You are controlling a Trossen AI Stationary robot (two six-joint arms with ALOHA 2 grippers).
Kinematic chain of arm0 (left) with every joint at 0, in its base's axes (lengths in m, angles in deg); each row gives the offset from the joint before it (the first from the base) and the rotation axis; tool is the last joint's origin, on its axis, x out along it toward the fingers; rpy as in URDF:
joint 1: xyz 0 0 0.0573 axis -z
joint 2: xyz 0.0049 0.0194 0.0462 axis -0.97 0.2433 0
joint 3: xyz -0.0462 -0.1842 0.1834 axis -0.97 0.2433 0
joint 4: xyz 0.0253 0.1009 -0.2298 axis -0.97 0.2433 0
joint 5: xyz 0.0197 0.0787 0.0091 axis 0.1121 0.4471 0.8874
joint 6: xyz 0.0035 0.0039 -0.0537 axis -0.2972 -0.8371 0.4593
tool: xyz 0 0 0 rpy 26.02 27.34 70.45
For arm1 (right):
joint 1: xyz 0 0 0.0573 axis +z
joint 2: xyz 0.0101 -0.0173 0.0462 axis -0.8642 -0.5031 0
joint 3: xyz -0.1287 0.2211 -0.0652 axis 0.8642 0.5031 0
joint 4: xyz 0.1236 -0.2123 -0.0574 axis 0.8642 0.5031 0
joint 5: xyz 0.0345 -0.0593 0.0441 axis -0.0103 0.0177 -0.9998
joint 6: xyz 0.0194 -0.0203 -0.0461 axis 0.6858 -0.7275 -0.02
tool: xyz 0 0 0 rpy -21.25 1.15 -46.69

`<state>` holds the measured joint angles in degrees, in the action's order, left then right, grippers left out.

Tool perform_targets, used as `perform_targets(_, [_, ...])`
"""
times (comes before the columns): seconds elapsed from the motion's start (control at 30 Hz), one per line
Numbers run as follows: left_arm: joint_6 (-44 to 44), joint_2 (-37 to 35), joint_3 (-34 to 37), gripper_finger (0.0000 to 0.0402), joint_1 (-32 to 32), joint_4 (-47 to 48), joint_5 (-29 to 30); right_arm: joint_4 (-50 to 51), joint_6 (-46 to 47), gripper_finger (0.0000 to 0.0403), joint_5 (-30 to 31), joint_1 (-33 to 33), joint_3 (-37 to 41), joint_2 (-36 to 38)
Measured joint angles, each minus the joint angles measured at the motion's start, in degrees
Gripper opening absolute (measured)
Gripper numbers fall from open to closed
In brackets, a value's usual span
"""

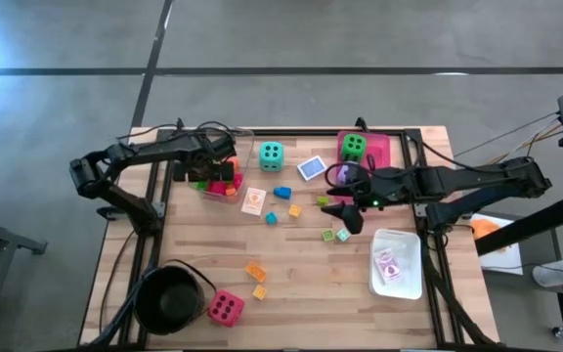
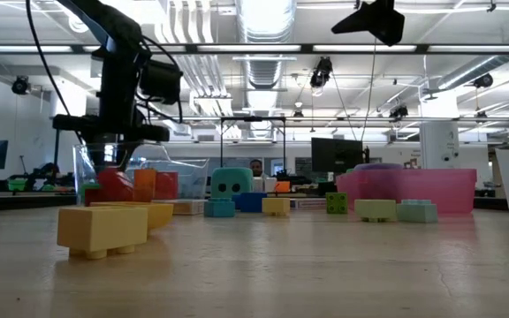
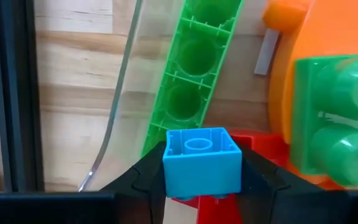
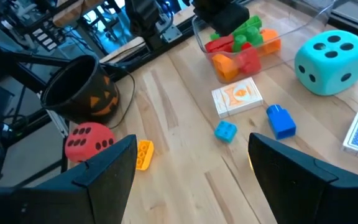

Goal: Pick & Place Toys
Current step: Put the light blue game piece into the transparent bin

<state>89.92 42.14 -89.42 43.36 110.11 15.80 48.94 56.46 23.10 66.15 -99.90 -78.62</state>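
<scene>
Already the left gripper [image 3: 202, 186] clamps a blue block [image 3: 202, 160] over the clear tray [image 1: 219, 182] at ten o'clock. Right gripper [image 1: 343, 217] hovers, fingers apart; teal die [image 1: 271, 154], pink-red die [image 1: 226, 308] and scattered blocks remain.

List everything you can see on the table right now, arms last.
dice: three clear; teal die far middle, green die in the pink tray, pink-red die near edge by the pot
purple thing: one, partly hidden under the right arm
cards: three; blue-backed card, white-and-orange card, mid-table; pink card in the white tray
loose blocks: about seven; blue, yellow, orange, green, teal; scattered mid-table
clear tray: one, far left, holding red, orange and green blocks
pink tray: one, far right
white tray: one, near right, something pink inside
black pot: one, near left
left tool: over the clear tray, gripping a blue block
right tool: open, above mid-table
</scene>
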Motion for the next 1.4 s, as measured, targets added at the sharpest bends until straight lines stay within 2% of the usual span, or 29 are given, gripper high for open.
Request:
perform_targets(0.3, [-2.47,0.0,0.0,0.0221,0.0,0.42,-0.51,0.15,-1.9,0.0299,-0.02,0.0,-2.23,-0.02])
perform_targets(0.7, [-5.47,-0.11,-0.02,0.0295,0.0,0.45,-0.75,0.35,-1.95,0.0299,-1.1,0.0,-2.82,0.02])
perform_targets(0.9, [-5.75,-2.12,-0.76,0.0311,0.0,0.94,-1.55,0.45,-1.05,0.0299,-1.07,-0.23,-2.82,0.02])
perform_targets(1.1, [-8.01,-6.57,-4.98,0.0312,0.96,2.49,-1.53,4.36,2.87,0.0299,-1.07,-2.47,-2.82,0.05])
perform_targets(1.27, [-11.41,-9.12,-9.11,0.0312,6.68,1.81,-1.58,13.02,6.45,0.0299,-1.07,-4.82,-2.84,-1.59])
perform_targets(1.4, [-16.49,-11.46,-11.02,0.0312,12.1,-2.35,-2.39,18.13,6.97,0.0299,-2.89,-5.25,-2.84,-3.8])
